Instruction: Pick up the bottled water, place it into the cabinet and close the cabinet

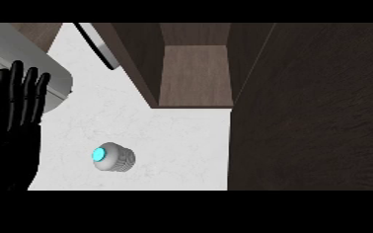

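- The water bottle [116,159] sits on the white counter [175,138] at about 7 o'clock, seen from above, with its blue cap [100,153] showing.
- The cabinet [195,74] at 12 o'clock is open. Only a brown wooden shelf shows inside, and the bottle is outside, well apart from it.
- A dark brown panel [306,108] fills 3 o'clock.
- The left hand [18,138] rests at 9 o'clock, fingers straight and slightly apart, pointing up, touching nothing.
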`<move>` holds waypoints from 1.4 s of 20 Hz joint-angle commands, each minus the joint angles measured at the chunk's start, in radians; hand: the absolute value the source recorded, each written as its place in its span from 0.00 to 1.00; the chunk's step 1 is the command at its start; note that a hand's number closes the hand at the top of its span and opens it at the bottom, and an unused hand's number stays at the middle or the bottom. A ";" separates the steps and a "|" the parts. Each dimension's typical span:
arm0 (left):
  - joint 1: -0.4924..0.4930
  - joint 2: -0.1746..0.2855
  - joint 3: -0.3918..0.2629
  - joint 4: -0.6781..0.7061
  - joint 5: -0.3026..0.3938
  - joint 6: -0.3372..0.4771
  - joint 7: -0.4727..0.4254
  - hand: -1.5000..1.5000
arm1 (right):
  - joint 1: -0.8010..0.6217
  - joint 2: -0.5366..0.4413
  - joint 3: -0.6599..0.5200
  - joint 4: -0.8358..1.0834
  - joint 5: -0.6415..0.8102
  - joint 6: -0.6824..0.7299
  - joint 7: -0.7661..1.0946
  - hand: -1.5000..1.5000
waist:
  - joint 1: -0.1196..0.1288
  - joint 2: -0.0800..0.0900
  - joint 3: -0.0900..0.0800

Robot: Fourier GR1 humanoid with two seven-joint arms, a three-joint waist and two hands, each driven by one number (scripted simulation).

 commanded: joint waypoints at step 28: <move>0.799 0.041 -0.761 -0.422 -0.220 0.617 -0.145 0.00 | 0.680 -0.055 0.052 -0.514 -0.281 0.219 0.126 0.00 | -0.006 -0.021 -0.021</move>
